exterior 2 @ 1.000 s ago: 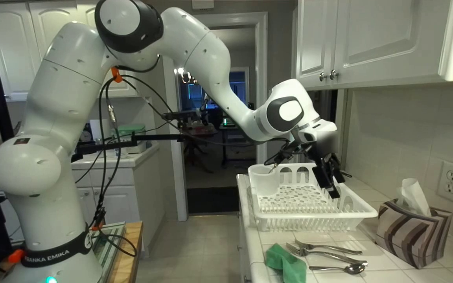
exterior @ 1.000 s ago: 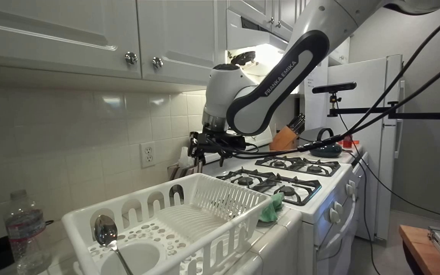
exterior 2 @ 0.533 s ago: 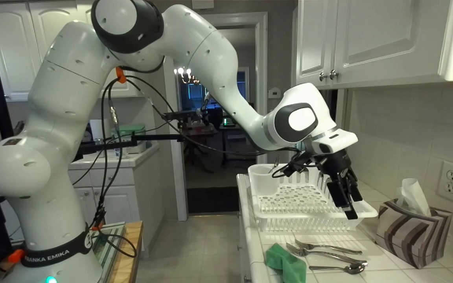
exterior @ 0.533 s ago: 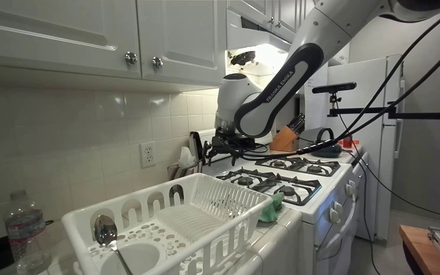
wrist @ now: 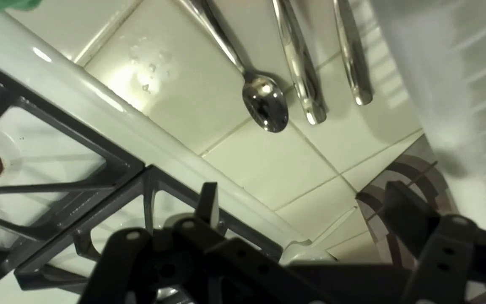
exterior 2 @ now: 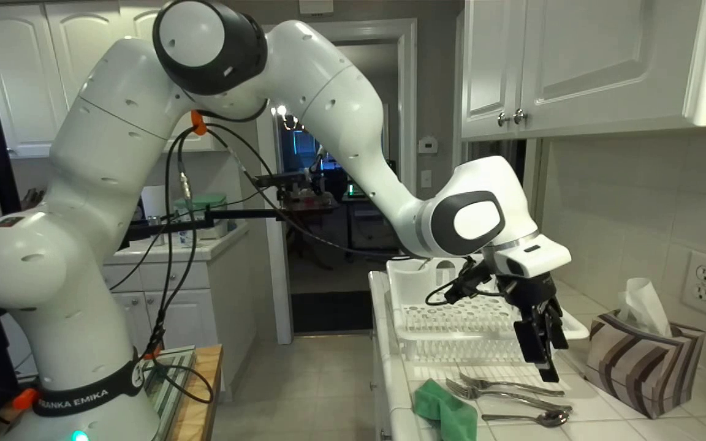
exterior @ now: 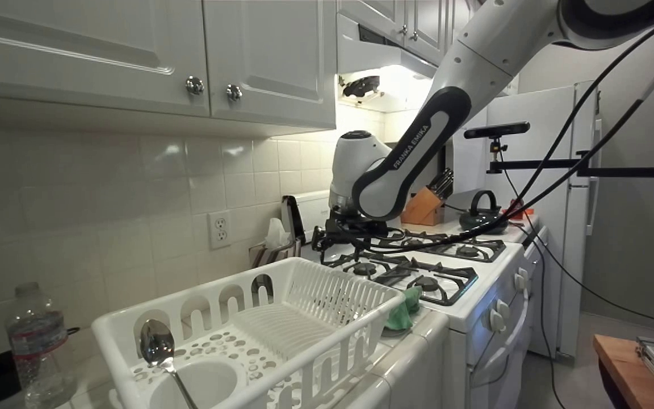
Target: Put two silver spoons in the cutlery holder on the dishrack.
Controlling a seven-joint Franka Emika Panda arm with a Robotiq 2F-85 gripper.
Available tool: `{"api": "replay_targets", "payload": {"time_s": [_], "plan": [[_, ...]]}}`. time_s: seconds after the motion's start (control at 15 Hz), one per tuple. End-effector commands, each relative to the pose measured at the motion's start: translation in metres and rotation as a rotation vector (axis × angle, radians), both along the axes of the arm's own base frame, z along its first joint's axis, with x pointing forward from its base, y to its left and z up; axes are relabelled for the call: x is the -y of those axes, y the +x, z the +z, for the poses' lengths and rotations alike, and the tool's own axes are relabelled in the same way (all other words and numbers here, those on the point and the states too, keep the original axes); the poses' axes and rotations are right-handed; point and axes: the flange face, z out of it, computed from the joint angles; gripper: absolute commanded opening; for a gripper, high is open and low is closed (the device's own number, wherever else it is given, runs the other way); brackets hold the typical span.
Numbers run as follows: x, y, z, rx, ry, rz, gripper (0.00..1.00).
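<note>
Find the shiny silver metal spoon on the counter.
In the wrist view, the spoon lies at upper centre, immediately left of two silver metal fork handles.

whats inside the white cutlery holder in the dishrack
One silver spoon leans bowl up in the cutlery holder. The holder's wall or the picture edge hides the bottom, so anything lying there cannot be seen.

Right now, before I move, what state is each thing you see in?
Fingers: open, holding nothing
Racked spoon: leaning in the cutlery holder, bowl up
Loose spoon: lying on the counter
Two forks: lying flat
Dishrack: upright
Green cloth: crumpled
Tissue box: tissue pulled up
Stove burners: no flame seen
Cabinet doors: shut
Water bottle: upright, cap unclear
Knife block: knives slotted in
</note>
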Motion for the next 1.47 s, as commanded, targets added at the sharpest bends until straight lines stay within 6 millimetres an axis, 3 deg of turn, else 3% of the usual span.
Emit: {"api": "replay_targets", "payload": {"time_s": [0.0,0.47,1.0,1.4], "plan": [[0.006,-0.002,-0.016,0.020,0.098,-0.100,1.00],[0.029,-0.002,-0.026,0.041,0.165,-0.269,1.00],[0.029,0.022,-0.046,-0.011,0.162,-0.221,1.00],[0.029,0.027,-0.055,-0.060,0.165,-0.233,1.00]]}}
